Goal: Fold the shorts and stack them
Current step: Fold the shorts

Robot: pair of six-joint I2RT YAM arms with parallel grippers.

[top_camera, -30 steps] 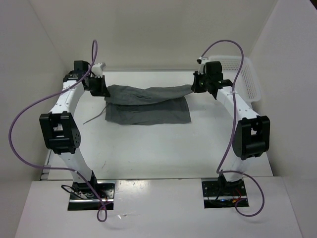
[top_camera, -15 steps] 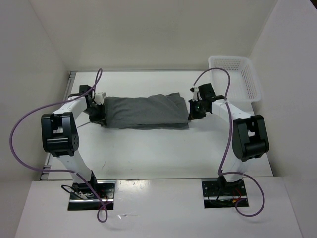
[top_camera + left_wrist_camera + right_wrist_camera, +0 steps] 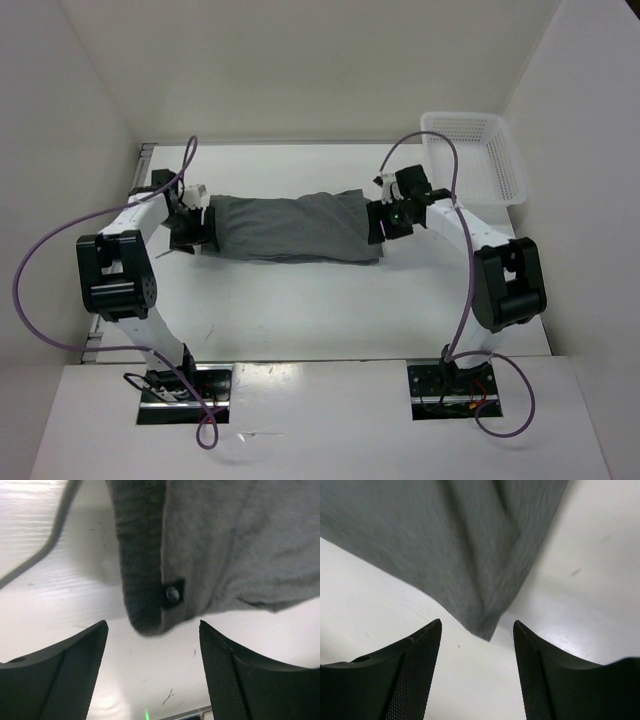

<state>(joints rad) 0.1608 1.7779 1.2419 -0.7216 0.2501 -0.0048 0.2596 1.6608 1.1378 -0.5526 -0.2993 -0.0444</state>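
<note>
When viewed from above: shorts folded into one long grey band, flat on the white table, across its far middle between the two arms. Left jaws wide open (dark mesh-textured pads at either side of the wrist view), gripping nothing. Between them, ahead and apart from the pads, waistband corner with a small round eyelet; drawstring loose beside it. Right jaws likewise parted and empty, with a pointed fabric corner on the table just ahead. White mesh basket at the far right, well apart.
</note>
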